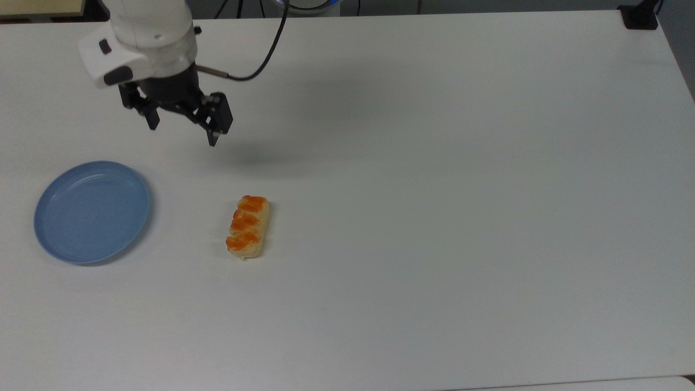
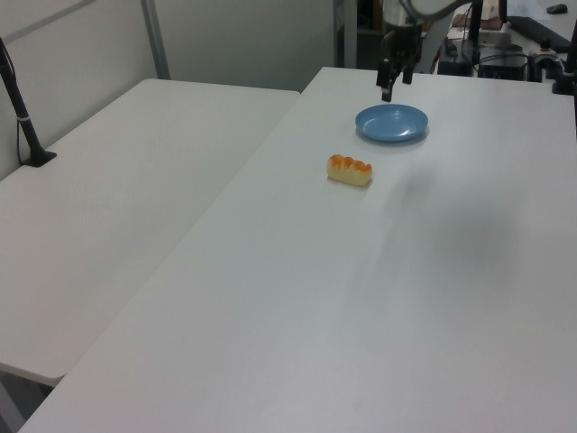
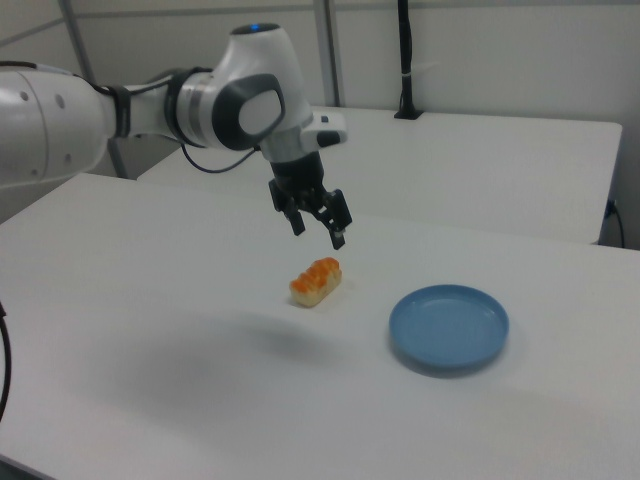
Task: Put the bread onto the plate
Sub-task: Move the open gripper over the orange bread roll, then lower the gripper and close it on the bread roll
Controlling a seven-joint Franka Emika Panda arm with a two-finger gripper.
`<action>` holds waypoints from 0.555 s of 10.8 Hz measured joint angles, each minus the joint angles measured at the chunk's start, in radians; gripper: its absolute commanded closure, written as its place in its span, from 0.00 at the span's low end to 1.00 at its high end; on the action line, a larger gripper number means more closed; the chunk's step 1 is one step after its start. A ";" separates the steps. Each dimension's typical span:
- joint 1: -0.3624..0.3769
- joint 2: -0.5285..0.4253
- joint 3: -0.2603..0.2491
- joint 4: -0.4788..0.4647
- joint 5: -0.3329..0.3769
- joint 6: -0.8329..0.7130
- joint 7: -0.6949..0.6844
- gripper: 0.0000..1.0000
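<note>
Plate [image 1: 92, 212] first: look at the top view's left and you see the round light blue plate lying flat on the white table [image 1: 434, 217], with nothing on it. Move your eyes toward the right and you find the bread [image 1: 247, 227], a small pale loaf with shiny orange patches on top. It lies on the bare table, well apart from the plate, with its long side running up and down in the top view. Above the gap between those two, higher in the top view, you see the gripper [image 1: 182, 128] hanging from the white arm [image 1: 146, 38]. Its two black fingers [image 1: 213, 137] are spread wide, and you can see they hold nothing. A black cable [image 1: 260, 54] curves away from the arm. In the right view, go from the left again: the arm [image 3: 150, 110] reaches in, the gripper [image 3: 318, 232] hangs high in the air off to the side of the bread [image 3: 316, 282], not touching it, and the plate [image 3: 449, 327] sits to the right view's right. In the left view, the bread [image 2: 349, 170] is closer to you, and the plate [image 2: 391, 123] and the gripper [image 2: 389, 88] are farther back.
</note>
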 measured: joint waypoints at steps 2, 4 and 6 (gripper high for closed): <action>-0.006 0.068 0.000 -0.002 0.001 0.082 0.000 0.00; -0.007 0.134 0.000 -0.002 0.007 0.172 0.003 0.00; -0.008 0.176 0.000 0.002 0.014 0.221 0.010 0.00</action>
